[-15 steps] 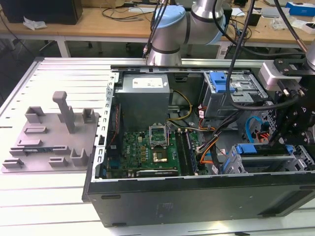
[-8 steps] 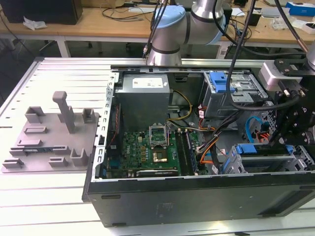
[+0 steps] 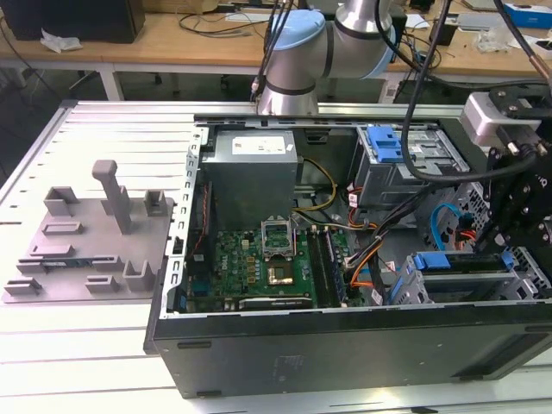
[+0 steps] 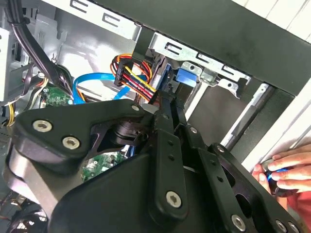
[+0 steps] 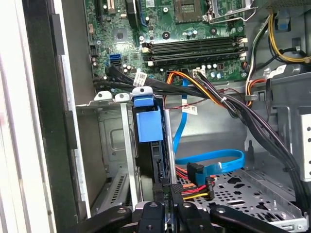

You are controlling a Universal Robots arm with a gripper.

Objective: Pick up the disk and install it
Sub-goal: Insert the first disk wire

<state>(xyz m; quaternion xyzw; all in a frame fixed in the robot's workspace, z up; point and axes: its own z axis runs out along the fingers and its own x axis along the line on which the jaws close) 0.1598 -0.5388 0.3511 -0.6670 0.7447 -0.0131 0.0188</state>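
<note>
The black linkage gripper (image 3: pixel 517 216) hangs at the 3 o'clock side of the open black computer tower case (image 3: pixel 345 354) in the exterior view; it is nearly closed. In the first wrist view, the disk in its blue plastic carrier bracket (image 5: pixel 148 124) stands on edge in the grey metal drive cage (image 5: pixel 109 141), directly beyond the gripper. A green motherboard (image 3: pixel 259 263) lies toward 9 o'clock, inside the case.
</note>
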